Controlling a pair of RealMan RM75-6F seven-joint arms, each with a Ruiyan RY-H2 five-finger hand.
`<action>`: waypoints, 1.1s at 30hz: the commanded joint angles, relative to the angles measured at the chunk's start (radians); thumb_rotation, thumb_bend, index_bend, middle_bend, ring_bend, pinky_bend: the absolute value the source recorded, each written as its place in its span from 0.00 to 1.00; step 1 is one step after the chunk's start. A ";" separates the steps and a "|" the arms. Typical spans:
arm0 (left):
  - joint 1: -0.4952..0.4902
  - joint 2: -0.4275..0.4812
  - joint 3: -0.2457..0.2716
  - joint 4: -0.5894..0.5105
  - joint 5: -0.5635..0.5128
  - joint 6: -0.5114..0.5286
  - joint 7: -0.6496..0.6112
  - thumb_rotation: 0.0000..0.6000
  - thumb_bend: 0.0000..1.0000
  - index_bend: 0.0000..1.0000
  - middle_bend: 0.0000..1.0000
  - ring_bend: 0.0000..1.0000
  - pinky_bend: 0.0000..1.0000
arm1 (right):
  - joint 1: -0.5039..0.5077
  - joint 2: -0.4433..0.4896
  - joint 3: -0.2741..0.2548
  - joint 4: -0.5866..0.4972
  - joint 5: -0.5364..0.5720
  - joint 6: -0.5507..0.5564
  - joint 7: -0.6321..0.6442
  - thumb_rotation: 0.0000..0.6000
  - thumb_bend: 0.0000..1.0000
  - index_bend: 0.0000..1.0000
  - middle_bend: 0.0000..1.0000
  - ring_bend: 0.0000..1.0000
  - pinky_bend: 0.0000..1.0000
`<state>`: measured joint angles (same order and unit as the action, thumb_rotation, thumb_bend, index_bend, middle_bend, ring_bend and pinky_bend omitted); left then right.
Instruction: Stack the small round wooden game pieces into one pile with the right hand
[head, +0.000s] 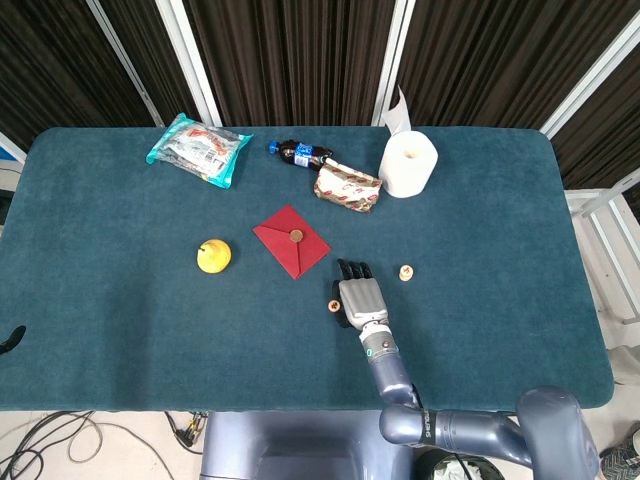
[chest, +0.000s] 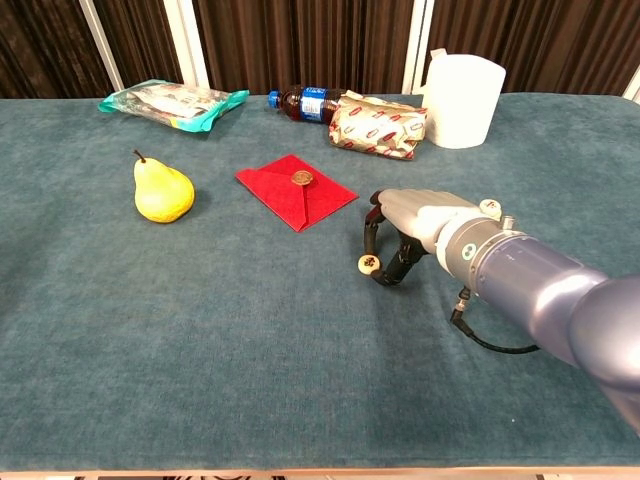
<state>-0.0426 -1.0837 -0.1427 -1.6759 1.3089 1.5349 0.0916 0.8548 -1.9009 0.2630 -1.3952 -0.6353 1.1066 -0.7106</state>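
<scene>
Surface: rectangular table covered in dark teal cloth (head: 120, 300), backed by dark pleated curtains with white frame bars (head: 195, 60).

Right hand (head: 358, 298): grey-and-silver robot hand on a blue-grey arm, palm down over the middle of the table, fingers curled downward. In the chest view the thumb and a fingertip (chest: 367, 228) pinch a small round wooden game piece (chest: 368, 263), pale, with a dark mark on its face, at or just above the cloth; whether it touches the cloth cannot be told. In the head view the same piece shows at the hand's left edge (head: 334, 305).

Two other small round wooden game pieces (head: 406, 272): stacked on the cloth to the right of the hand, just apart from the fingertips. Not made out in the chest view.

Round wax seal: sits on the centre of a red paper envelope (head: 280, 245), which lies flat, corner toward the camera, near the hand's far left side.

Yellow pear (chest: 161, 190): upright, stem up, left of the envelope, well apart.

Teal-edged clear snack packet (head: 198, 149): far left corner area.

Dark cola bottle with blue label (head: 300, 155): lying on its side, touching a red-and-cream patterned wrapper pack (head: 347, 187).

White paper towel roll (head: 407, 163): upright, just right of the wrapper pack.

Left hand: a black fingertip shows at the left edge of the head view.
</scene>
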 joint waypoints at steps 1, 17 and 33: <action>0.000 0.000 0.000 0.000 0.000 0.000 0.001 1.00 0.16 0.11 0.00 0.00 0.00 | -0.001 0.000 0.001 -0.001 -0.002 -0.001 0.001 1.00 0.43 0.50 0.00 0.00 0.00; 0.000 0.003 0.001 0.000 0.001 -0.002 -0.003 1.00 0.16 0.11 0.00 0.00 0.00 | -0.007 0.028 0.018 -0.036 -0.010 0.008 -0.001 1.00 0.43 0.52 0.00 0.00 0.00; 0.000 0.003 0.000 -0.006 0.000 -0.002 -0.005 1.00 0.16 0.11 0.00 0.00 0.00 | -0.028 0.296 0.081 -0.173 0.112 -0.029 -0.039 1.00 0.43 0.52 0.00 0.00 0.00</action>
<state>-0.0429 -1.0806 -0.1423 -1.6818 1.3093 1.5333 0.0868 0.8298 -1.6231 0.3365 -1.5619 -0.5384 1.0863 -0.7487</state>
